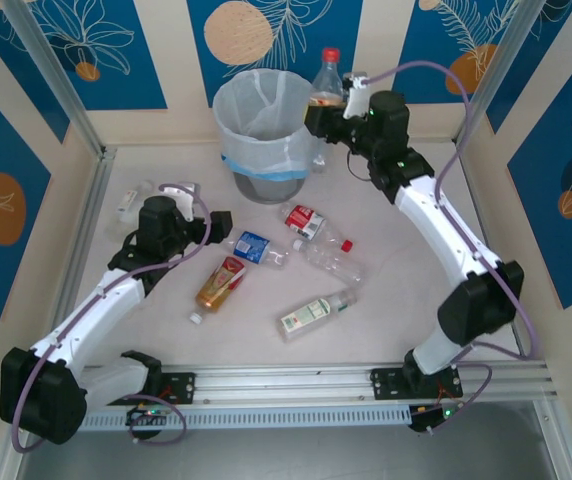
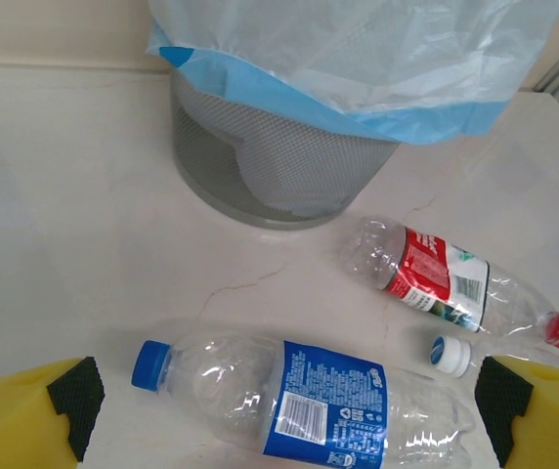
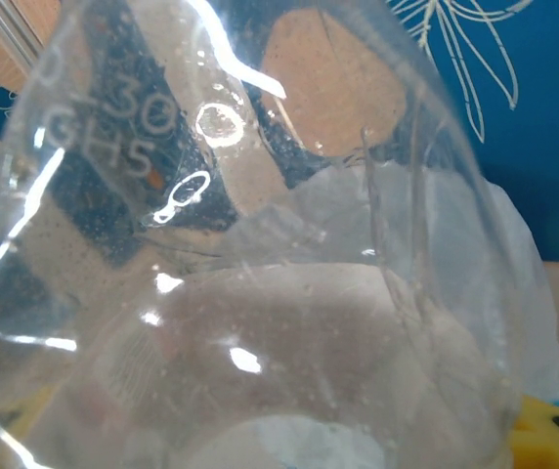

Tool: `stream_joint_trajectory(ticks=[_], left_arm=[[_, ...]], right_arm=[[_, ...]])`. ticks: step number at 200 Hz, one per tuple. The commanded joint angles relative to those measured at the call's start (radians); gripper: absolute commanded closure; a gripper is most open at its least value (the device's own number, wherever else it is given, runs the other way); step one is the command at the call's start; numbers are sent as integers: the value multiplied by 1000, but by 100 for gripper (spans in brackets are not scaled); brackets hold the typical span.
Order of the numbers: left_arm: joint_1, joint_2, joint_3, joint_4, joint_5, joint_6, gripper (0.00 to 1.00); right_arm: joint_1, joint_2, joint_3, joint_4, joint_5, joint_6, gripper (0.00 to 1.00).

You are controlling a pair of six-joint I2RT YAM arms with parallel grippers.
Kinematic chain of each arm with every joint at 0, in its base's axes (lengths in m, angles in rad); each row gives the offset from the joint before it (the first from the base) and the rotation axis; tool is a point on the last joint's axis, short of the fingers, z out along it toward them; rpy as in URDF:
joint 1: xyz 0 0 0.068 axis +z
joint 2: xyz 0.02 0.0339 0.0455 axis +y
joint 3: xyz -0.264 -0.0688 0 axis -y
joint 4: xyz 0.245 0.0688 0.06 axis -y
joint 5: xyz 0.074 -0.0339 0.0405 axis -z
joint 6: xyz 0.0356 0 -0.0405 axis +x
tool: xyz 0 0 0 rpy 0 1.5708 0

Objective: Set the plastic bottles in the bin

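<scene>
The job looks barely begun. The right gripper (image 1: 328, 110) is closed around a red-capped bottle (image 1: 329, 78) and holds it upright, just beside the far right rim of the bin (image 1: 256, 155), not over the opening. By that, the drop itself is not yet made. Nothing that reads as a bottle shows inside the white liner, though its bottom is hard to make out from above.

Five more bottles lie flat on the table (image 1: 406, 310), near the bin and between the arms:
- a blue-labelled bottle (image 2: 328, 405)
- a red-labelled bottle (image 2: 426, 274) with a red cap
- a plain clear bottle (image 1: 334, 262)
- a gold-and-red bottle (image 1: 221, 285)
- a green-and-white bottle (image 1: 313, 313)

A small clear object (image 1: 129, 203) near the left wall may be one more bottle, but it is too small to tell. So nearly all the work is left.

The left gripper (image 2: 289, 405) hangs over the blue-labelled bottle with its jaws spread wide and nothing in them. Its yellow fingers (image 2: 25, 415) stand well out to either side of that bottle.

The held bottle is thin, clear and seemingly empty. In the right wrist view the liner and the blue wall show straight through its plastic, which carries bright glints and some raised moulded lettering
</scene>
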Motion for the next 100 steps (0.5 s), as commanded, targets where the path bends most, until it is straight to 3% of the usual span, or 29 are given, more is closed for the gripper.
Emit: stream_joint_trajectory(ticks=[1, 59, 100], left_arm=[[-2, -22, -8, 40, -31, -16, 1], [-4, -53, -37, 68, 5, -3, 1], [-4, -39, -31, 53, 18, -10, 1]], right_arm=[[10, 107, 154, -87, -46, -30, 64], [14, 390, 589, -178, -96, 38, 65], [12, 522, 852, -262, -205, 122, 64]])
